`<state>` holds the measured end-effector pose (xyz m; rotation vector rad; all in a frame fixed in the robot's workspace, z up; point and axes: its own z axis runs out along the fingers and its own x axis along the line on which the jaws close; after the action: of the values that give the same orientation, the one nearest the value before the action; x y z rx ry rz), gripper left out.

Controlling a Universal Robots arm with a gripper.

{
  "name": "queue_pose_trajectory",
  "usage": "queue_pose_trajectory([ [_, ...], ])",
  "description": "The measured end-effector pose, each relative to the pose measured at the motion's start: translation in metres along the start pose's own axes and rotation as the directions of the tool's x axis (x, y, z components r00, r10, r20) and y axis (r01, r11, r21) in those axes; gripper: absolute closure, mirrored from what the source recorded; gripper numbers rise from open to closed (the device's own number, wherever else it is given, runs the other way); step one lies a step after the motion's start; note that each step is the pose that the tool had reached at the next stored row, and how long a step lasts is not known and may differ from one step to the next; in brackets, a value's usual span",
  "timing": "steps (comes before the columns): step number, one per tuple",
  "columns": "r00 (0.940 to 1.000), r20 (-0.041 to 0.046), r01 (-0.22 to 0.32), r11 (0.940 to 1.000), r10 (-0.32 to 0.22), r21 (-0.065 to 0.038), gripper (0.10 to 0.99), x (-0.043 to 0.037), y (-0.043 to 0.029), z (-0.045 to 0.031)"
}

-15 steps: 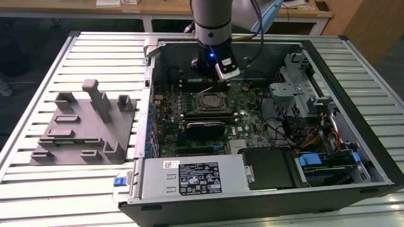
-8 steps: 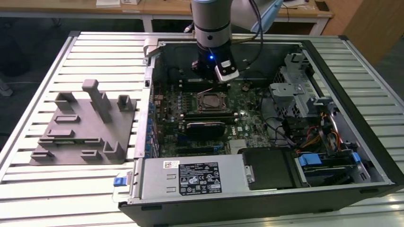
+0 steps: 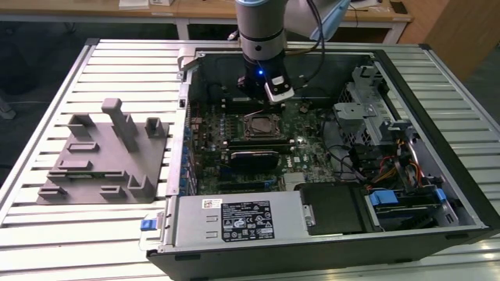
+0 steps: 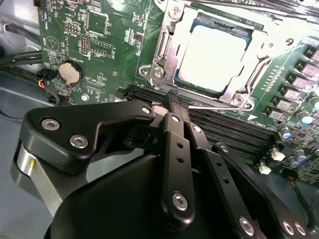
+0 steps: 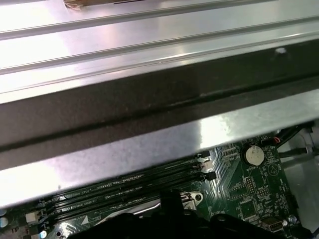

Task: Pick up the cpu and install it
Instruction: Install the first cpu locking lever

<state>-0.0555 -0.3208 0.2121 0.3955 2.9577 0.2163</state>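
The cpu (image 4: 212,57) lay seated flat inside the metal-framed socket (image 4: 164,45) on the green motherboard (image 4: 94,40), its silver top bare. In the second wrist view the gripper (image 4: 173,97) hung just beside the socket over the memory slots (image 4: 234,132), its fingers (image 4: 174,144) clenched together on nothing. In the exterior view the arm (image 3: 262,35) reached down into the open computer case (image 3: 437,175) on the slatted table (image 3: 117,70).
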Motion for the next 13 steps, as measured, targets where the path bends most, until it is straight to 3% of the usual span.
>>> queue_pose_trajectory([
  [5, 0.9997, 0.0063, -0.023, 0.9997, 0.023, 0.003, 0.98, 0.0036, 0.0009, 0.0007],
  [13, 0.9993, 0.0147, -0.035, 0.9994, 0.035, 0.007, 0.98, 0.0077, 0.0082, 0.0032],
])
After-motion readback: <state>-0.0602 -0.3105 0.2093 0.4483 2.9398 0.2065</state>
